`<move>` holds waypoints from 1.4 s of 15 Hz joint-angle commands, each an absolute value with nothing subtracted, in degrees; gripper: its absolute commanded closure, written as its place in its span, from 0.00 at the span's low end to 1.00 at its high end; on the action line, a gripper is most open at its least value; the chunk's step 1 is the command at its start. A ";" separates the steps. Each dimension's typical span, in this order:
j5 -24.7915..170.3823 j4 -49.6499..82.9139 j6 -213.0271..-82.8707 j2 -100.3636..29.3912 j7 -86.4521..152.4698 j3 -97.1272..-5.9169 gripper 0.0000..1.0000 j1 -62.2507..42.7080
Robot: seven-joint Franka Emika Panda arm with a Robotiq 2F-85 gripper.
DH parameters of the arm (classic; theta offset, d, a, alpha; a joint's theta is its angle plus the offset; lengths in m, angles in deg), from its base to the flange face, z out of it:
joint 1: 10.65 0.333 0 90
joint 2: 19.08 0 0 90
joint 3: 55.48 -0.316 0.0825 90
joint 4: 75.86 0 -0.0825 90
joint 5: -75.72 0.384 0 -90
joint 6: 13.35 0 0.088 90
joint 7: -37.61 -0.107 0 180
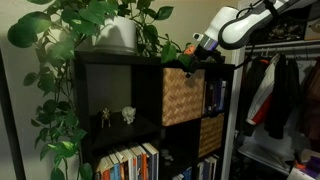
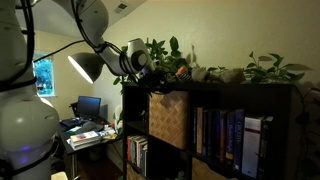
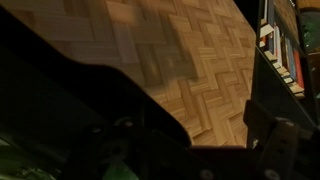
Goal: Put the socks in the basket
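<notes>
The basket is a tan wicker cube that fills an upper cubby of the black shelf unit. My gripper hangs at the shelf's top edge, just above the basket. In the wrist view the basket's herringbone weave covers the upper middle of the picture. The gripper is open, with nothing between its dark fingers. A small orange-red lump lies on the shelf top by the gripper. I cannot tell whether it is the socks.
Leafy potted plants crowd the shelf top. A darker woven basket sits one cubby lower. Books stand beside the wicker basket. Clothes hang beside the shelf, and a desk with a monitor stands behind it.
</notes>
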State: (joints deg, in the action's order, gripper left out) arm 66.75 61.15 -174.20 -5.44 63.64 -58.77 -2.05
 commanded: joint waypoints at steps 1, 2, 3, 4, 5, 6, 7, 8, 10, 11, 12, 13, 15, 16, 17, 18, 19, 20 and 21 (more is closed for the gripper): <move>67.91 61.29 -176.81 -7.28 66.53 -57.41 0.00 -0.66; 67.47 61.39 -176.76 -7.50 66.41 -57.62 0.00 -0.94; 67.69 61.47 -176.14 -7.45 66.76 -57.60 0.00 -0.86; 68.41 61.53 -175.62 -7.30 67.60 -57.68 0.00 -0.93; 68.15 61.61 -174.27 -6.73 67.35 -57.86 0.00 -1.19; 68.60 61.48 -172.23 -6.20 67.56 -57.91 0.00 -1.10; 67.20 61.21 -169.56 -5.41 65.91 -58.23 0.00 -1.49; 66.16 60.91 -167.95 -4.94 64.85 -58.68 0.00 -2.07; 67.09 59.91 -162.04 -3.47 65.61 -58.72 0.00 -1.54; 67.42 59.37 -158.93 -2.71 65.78 -58.81 0.00 -1.45; 67.69 58.79 -156.37 -2.30 65.96 -58.89 0.00 -1.38; 67.91 58.30 -153.64 -1.73 65.93 -58.97 0.00 -1.35; 68.65 57.43 -148.05 -0.71 66.00 -59.00 0.00 -1.17; 68.76 57.15 -145.93 -0.24 66.02 -59.04 0.00 -1.12; 68.59 56.94 -143.89 0.28 65.79 -59.16 0.00 -1.17; 68.74 56.74 -142.12 0.79 65.92 -59.13 0.00 -1.07; 68.63 56.70 -141.03 1.28 65.78 -59.18 0.00 -1.07; 68.52 56.68 -140.21 1.70 65.62 -59.23 0.00 -1.09; 68.28 56.69 -140.17 1.93 65.17 -59.29 0.00 -1.22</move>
